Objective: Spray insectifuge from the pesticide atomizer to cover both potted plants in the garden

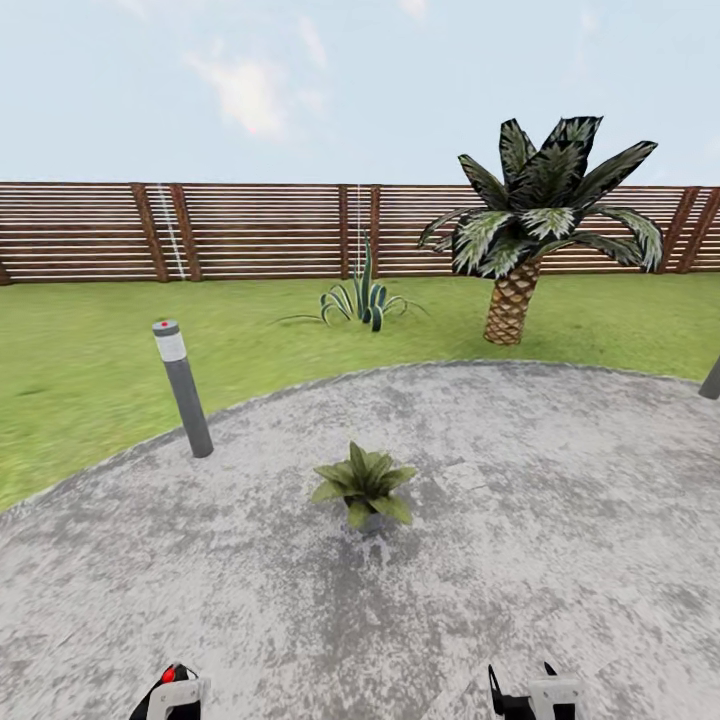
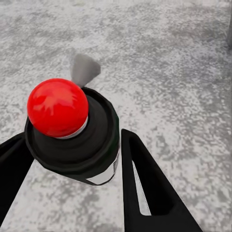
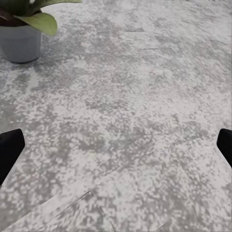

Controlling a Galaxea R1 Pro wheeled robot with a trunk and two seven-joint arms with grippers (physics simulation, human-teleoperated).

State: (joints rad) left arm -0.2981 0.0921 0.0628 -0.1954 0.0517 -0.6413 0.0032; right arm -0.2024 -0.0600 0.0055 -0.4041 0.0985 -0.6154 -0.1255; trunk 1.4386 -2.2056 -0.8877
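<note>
The garden's lawn (image 1: 80, 380) ran back to a brown slatted wooden fence (image 1: 250, 230). In front of it lay the round grey mottled patio (image 1: 560, 520), which took up the lower half of the head view. A palm (image 1: 530, 225) with a scaly brown trunk stood on the grass at the right, just past the patio edge. A spiky striped-leaf plant (image 1: 362, 298) without a pot stood on the grass near the fence. A grey bollard light (image 1: 182, 388) leaned at the left rim of the paving.

One potted plant (image 1: 365, 487) sat on the patio near the centre of the head view, ahead of both arms. In the right wrist view its grey pot and a leaf (image 3: 21, 36) showed at the frame corner.

Both arms were held low, with only their ends showing at the bottom edge of the head view. The left gripper (image 1: 170, 697) sat at the lower left. In the left wrist view the left gripper (image 2: 77, 154) was pinching the pesticide atomizer (image 2: 72, 130), one black finger (image 2: 142, 183) on each side of its dark body. The atomizer's head carried a red dome, facing the camera. A faint grey cone showed just past it, above the paving.

The right gripper (image 1: 535, 695) sat at the lower right. In the right wrist view its fingertips (image 3: 9, 147) stood spread wide at opposite frame edges, with bare paving between them.
</note>
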